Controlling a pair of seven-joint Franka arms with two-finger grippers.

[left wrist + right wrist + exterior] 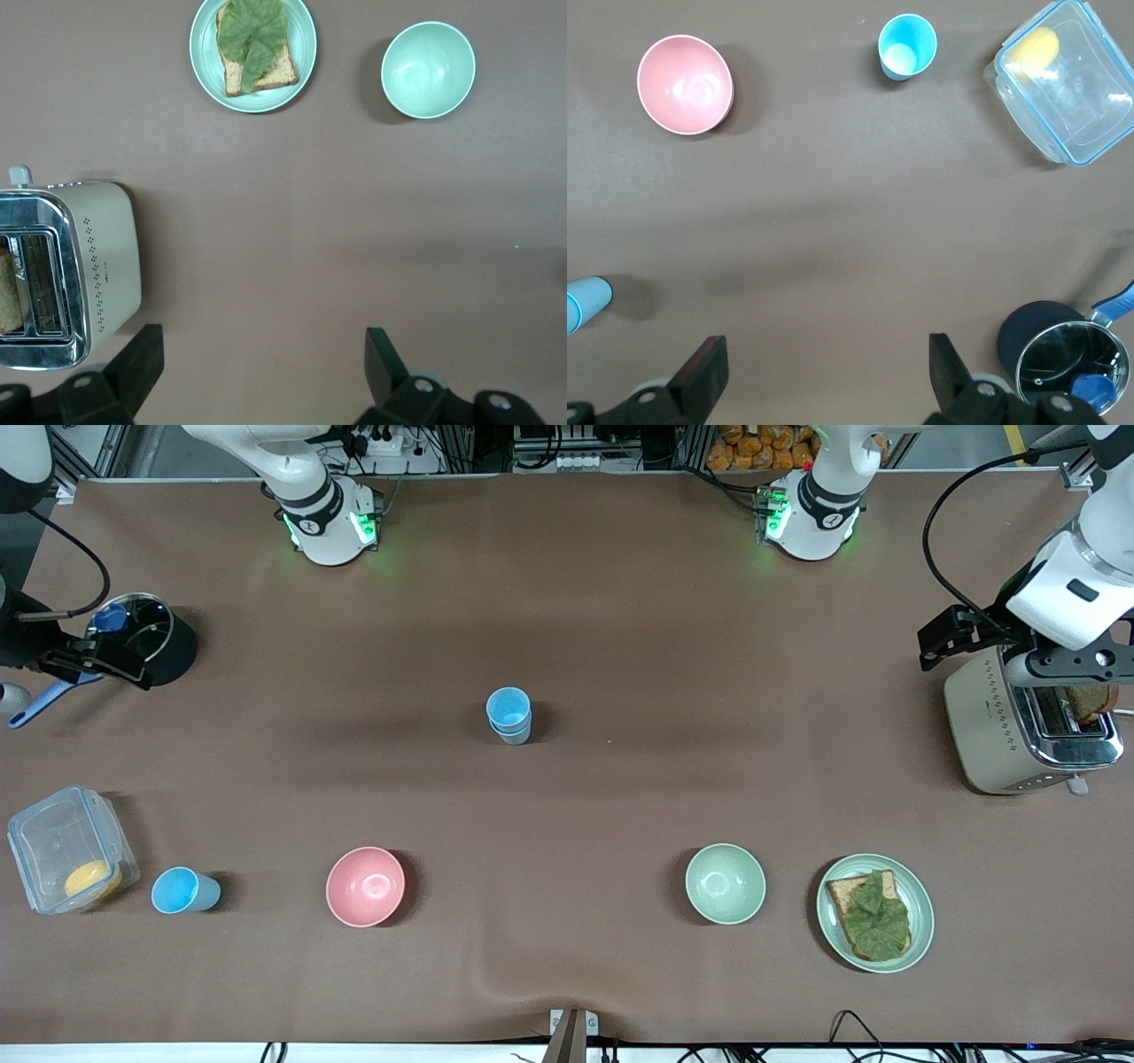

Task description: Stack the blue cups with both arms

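Two light-blue cups [508, 716] stand nested in a stack at the middle of the table; the stack shows at the edge of the right wrist view [585, 301]. A third blue cup [182, 890] stands alone near the front edge toward the right arm's end, beside a clear container; the right wrist view shows it too [906, 46]. My right gripper [62, 657] hangs open and empty by a black pot, its jaws [826, 350] wide over bare cloth. My left gripper [1054, 662] hangs open and empty over the toaster's edge, its jaws [263, 345] wide over bare cloth.
A pink bowl [365, 886] and a green bowl [725, 883] sit near the front edge. A plate [921, 903] holds toast with lettuce. A toaster [983, 726] stands at the left arm's end. A black pot [173, 646] and a clear container [44, 841] are at the right arm's end.
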